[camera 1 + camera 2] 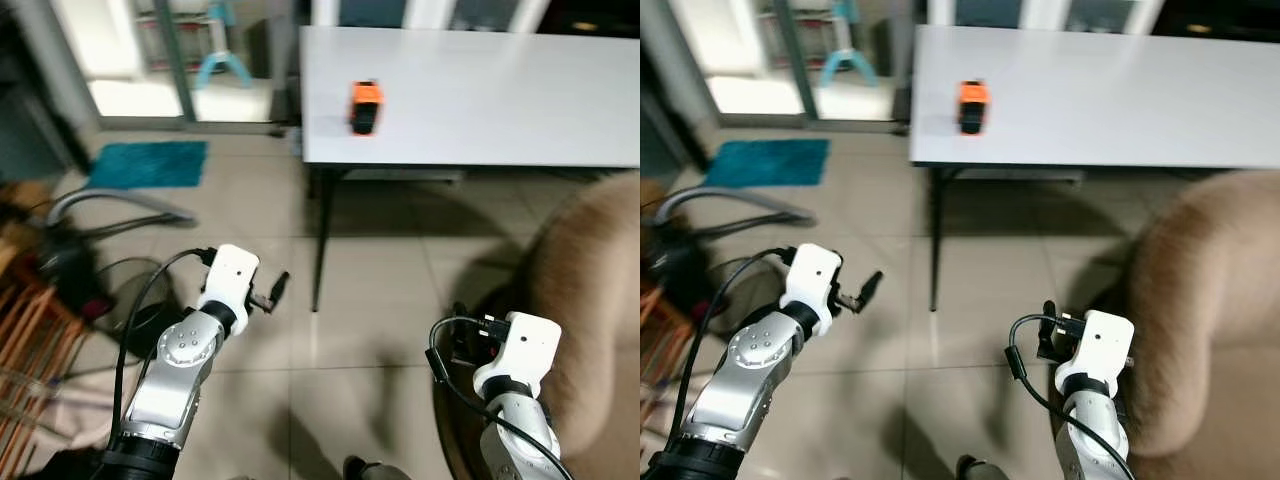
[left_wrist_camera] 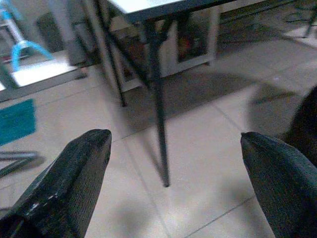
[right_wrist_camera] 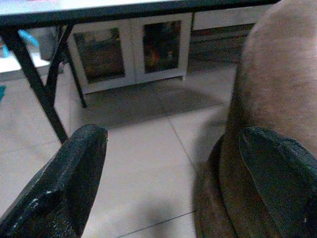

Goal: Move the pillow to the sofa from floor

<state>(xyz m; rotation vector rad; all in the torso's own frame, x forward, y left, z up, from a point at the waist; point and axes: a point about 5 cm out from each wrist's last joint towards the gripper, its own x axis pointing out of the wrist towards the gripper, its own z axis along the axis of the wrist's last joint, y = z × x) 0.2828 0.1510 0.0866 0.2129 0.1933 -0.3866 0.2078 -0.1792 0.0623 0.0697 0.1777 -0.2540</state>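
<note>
The robot stands on a tiled floor (image 1: 370,330) facing a white counter (image 1: 480,95) that carries a small orange and black object (image 1: 365,106). The left gripper (image 2: 173,163) is raised over bare tiles near the counter's dark leg (image 1: 320,245), jaws spread wide and holding nothing. The right gripper (image 3: 173,168) hangs low just beside the brown sofa (image 1: 1200,330), jaws likewise wide apart and empty, one finger (image 3: 282,178) seen against the sofa's side. The pillow cannot be made out. A teal mat (image 1: 150,163) lies well apart near a glass door (image 1: 130,55).
</note>
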